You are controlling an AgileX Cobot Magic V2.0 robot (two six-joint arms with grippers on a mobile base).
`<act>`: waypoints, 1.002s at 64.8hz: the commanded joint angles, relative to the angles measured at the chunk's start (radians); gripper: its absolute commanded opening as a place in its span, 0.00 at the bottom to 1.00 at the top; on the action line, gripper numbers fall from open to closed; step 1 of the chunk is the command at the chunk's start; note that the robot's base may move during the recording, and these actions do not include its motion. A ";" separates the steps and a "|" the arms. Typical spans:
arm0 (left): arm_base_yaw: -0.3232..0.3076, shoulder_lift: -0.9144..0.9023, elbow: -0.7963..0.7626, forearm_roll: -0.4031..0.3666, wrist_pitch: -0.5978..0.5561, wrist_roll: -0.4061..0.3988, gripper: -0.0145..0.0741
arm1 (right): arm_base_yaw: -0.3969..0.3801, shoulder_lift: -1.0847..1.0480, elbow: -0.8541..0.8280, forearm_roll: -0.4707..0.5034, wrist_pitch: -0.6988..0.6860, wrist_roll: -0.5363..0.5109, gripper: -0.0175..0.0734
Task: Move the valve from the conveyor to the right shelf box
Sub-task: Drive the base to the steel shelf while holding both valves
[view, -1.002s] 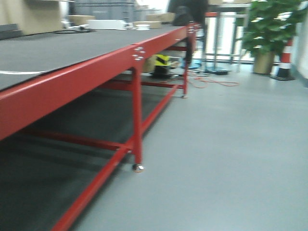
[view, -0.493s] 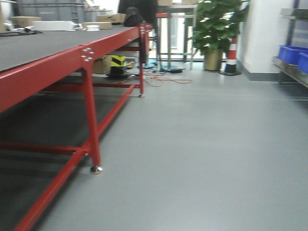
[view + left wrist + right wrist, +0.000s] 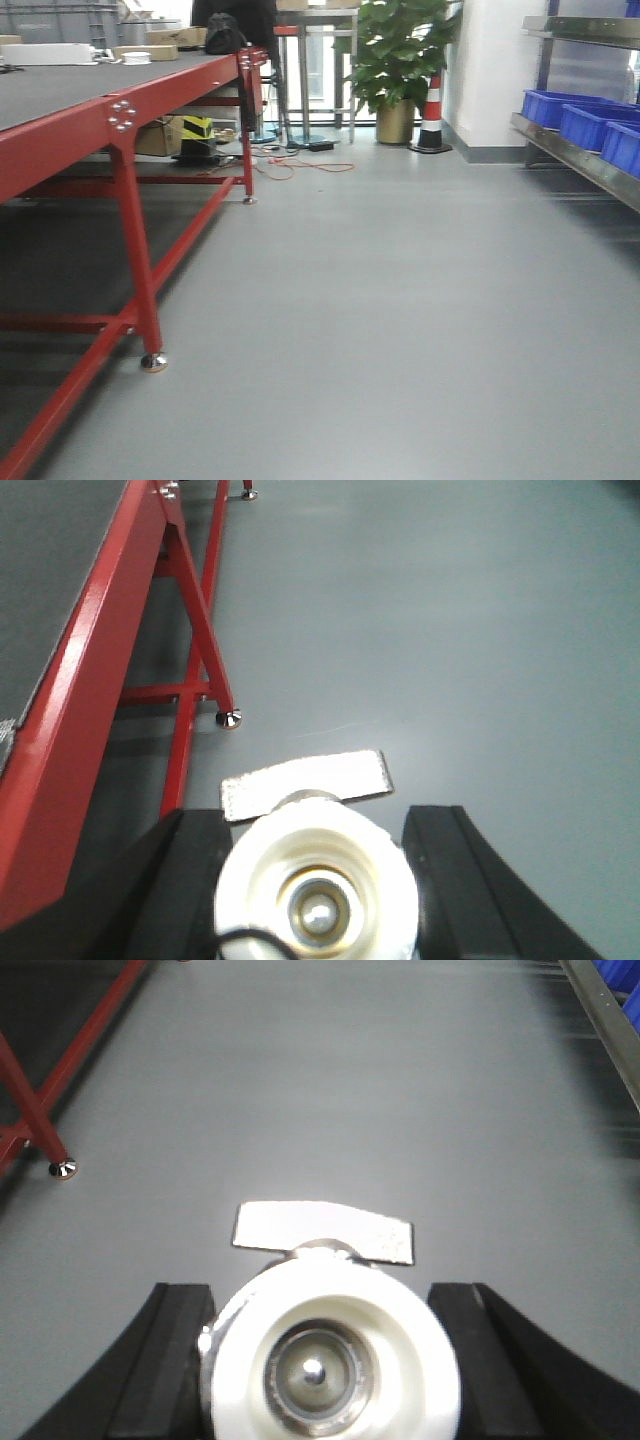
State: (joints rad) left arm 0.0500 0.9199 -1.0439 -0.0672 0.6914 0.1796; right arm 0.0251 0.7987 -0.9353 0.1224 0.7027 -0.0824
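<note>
My left gripper (image 3: pixel 312 818) is shut on a valve (image 3: pixel 316 892) with a white round end facing the camera and a flat silver handle (image 3: pixel 305 783) above it. My right gripper (image 3: pixel 318 1292) is shut on a second valve (image 3: pixel 330 1365) of the same kind, its handle (image 3: pixel 322 1231) level. Both valves hang above the grey floor. The steel shelf (image 3: pixel 578 162) runs along the right wall with blue boxes (image 3: pixel 588 122) on it. Its rail (image 3: pixel 600 1012) also shows at the top right of the right wrist view. The conveyor is on the left.
A long red-framed conveyor (image 3: pixel 118 112) with a grey top fills the left side, its foot (image 3: pixel 153 362) near me. At the far end stand a potted plant (image 3: pixel 398 60), a striped cone (image 3: pixel 432 112), and orange cables (image 3: pixel 300 165) on the floor.
The front view has swung to the right: the red conveyor has slid left and the shelf with blue boxes has come into view on the right.
</note>
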 commanded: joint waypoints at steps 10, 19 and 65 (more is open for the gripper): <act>-0.004 -0.011 -0.008 -0.008 -0.055 -0.007 0.04 | 0.000 -0.012 -0.018 -0.002 -0.068 -0.003 0.01; -0.004 -0.011 -0.008 -0.008 -0.055 -0.007 0.04 | 0.000 -0.012 -0.018 -0.002 -0.068 -0.003 0.01; -0.004 -0.011 -0.008 -0.008 -0.058 -0.007 0.04 | 0.000 -0.012 -0.018 -0.002 -0.068 -0.003 0.01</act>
State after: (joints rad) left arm 0.0500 0.9199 -1.0439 -0.0672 0.6914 0.1796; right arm 0.0251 0.7987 -0.9353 0.1224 0.7048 -0.0824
